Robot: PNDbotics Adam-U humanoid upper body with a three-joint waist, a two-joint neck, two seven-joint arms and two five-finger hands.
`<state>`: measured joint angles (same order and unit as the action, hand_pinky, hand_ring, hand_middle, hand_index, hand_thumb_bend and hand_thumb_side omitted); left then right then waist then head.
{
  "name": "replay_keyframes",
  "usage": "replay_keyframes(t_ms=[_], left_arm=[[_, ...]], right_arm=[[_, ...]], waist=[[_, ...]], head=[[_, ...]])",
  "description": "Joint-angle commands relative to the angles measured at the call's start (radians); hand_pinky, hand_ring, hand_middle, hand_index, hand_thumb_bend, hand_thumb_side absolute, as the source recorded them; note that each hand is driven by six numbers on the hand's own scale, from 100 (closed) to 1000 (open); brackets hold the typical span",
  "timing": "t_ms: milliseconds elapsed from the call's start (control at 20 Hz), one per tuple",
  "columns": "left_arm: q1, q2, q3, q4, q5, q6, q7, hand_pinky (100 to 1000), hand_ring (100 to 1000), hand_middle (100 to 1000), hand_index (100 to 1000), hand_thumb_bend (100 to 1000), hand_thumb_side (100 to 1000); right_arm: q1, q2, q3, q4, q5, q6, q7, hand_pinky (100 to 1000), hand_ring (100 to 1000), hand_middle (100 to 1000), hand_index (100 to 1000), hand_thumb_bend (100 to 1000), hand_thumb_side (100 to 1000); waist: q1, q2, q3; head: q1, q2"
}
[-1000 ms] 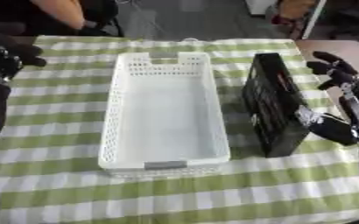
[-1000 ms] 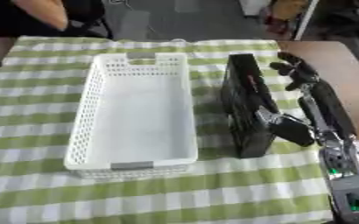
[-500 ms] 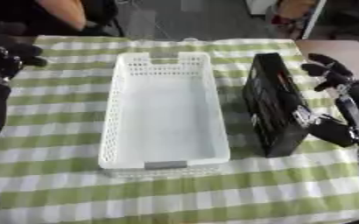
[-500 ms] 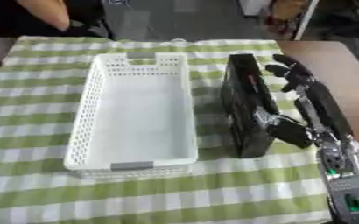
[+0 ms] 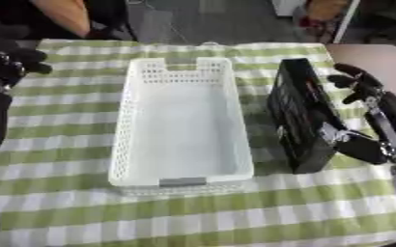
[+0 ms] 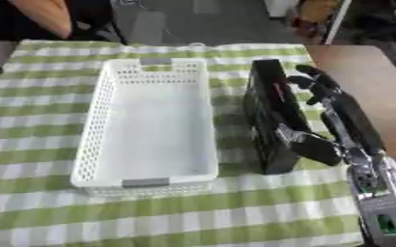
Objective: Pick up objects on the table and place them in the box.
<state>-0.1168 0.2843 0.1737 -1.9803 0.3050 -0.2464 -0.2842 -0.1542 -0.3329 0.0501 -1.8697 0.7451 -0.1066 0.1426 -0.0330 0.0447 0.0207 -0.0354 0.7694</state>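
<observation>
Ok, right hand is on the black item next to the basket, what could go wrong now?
1. The right hand meets the black item only along one side, so it may tip or slide toward the basket instead of lifting.
2. The checked cloth could bunch underneath if it is pushed.

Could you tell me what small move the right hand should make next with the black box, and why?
Probably curl the right hand round the black box before any lift. The box stands on its long edge on the checked cloth beside the empty white basket. The thumb is by its near end and the fingers lie straight along its right side, so nothing grips it yet.
</observation>
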Motion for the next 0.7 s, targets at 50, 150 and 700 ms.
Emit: replay_keyframes(t_ms=[50,150,700], left_arm=[[-0.01,0.007,0.0,-0.02,0.005,-0.003,-0.002,659,662,798,734,510,812],[-0.01,0.007,0.0,-0.02,0.005,-0.002,-0.003,659,662,798,734,510,812],[-0.009,0.006,0.0,-0.02,0.005,-0.002,-0.003,659,662,798,733,509,813]], right_arm=[[-0.003,0.0,-0.001,-0.003,0.007,-0.002,0.007,637,816,948,893,394,683],[-0.002,0.001,-0.001,0.0,0.009,-0.004,0.009,637,817,948,894,394,684],[0.001,0.005,0.005,0.021,0.021,-0.014,0.02,640,820,949,895,390,682]], waist=[[0.001,-0.009,0.002],[0.001,-0.009,0.002],[0.001,-0.008,0.002]], head=[[-0.005,0.001],[-0.004,0.001],[-0.004,0.001]])
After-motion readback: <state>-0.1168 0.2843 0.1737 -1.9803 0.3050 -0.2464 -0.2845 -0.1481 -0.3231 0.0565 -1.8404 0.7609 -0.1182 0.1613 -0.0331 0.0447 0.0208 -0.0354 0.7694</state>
